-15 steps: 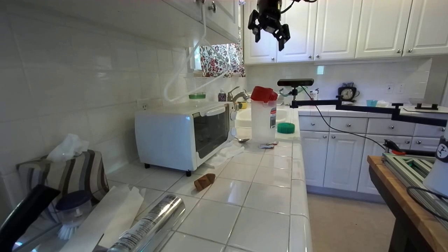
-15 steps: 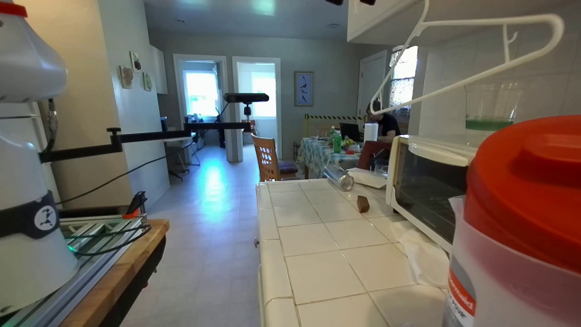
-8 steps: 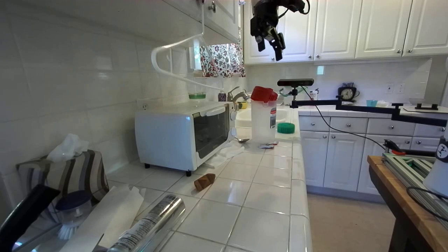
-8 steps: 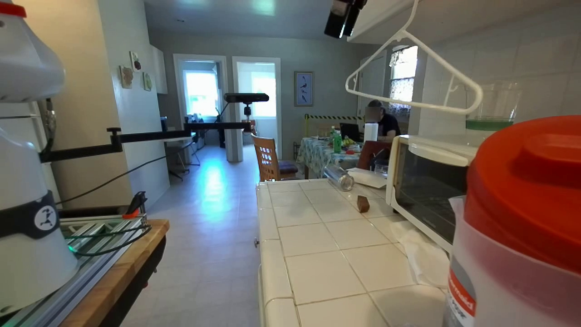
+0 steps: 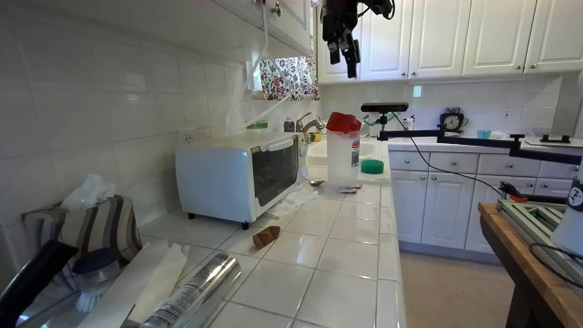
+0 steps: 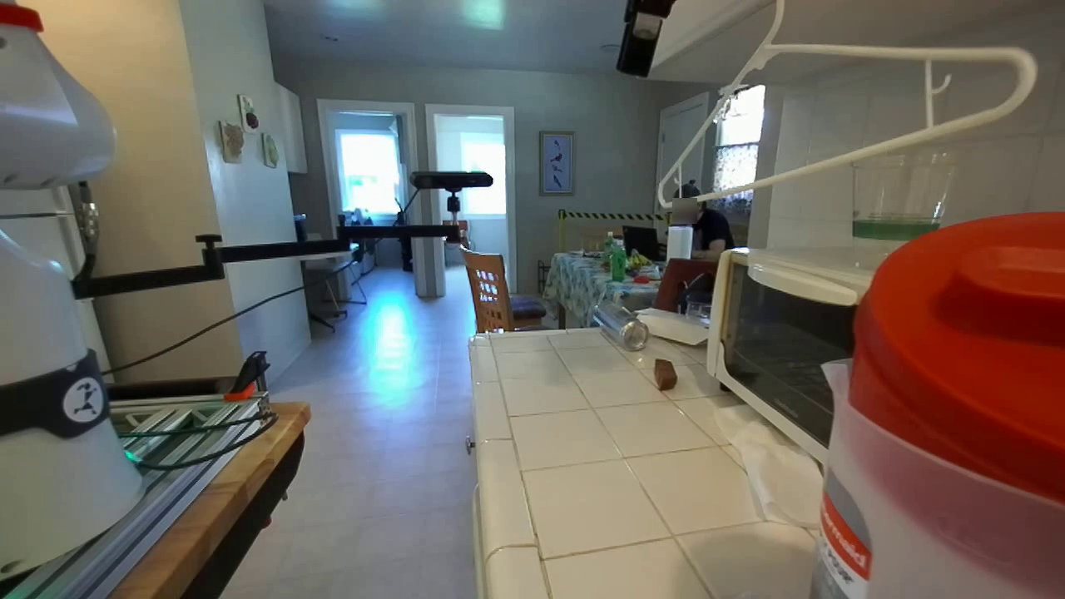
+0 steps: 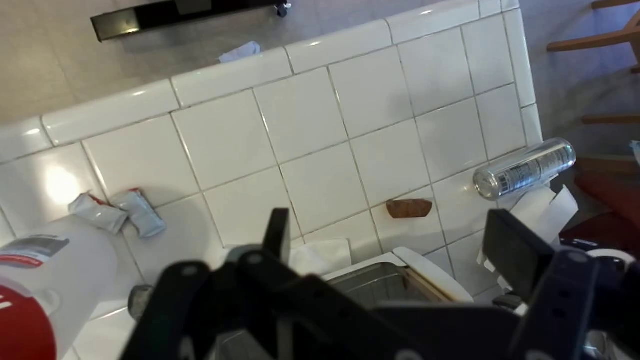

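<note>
My gripper (image 5: 343, 67) hangs high over the counter, pointing down, its jaws wide apart. In the wrist view nothing lies between the fingers of the gripper (image 7: 390, 217). A white plastic hanger (image 6: 832, 164) dangles below the upper cabinet, apart from the gripper. Far below on the white tiles rests a small brown faceted block (image 7: 409, 208). Beyond it a silver can (image 7: 525, 167) lies on its side beside torn white paper (image 7: 547, 215). The white toaster oven (image 5: 214, 177) stands against the wall, partly hidden by the gripper in the wrist view.
A clear pitcher with a red lid (image 5: 342, 157) stands past the oven, near a green lid (image 5: 372, 166). Small wrappers (image 7: 137, 212) lie at its base. The upper cabinet (image 5: 291, 18) overhangs the counter. A camera on a black arm (image 5: 385, 107) reaches across the aisle.
The gripper has turned and shifted left in an exterior view, and has come down a little at the top of an exterior view. The hanger has swung round and back.
</note>
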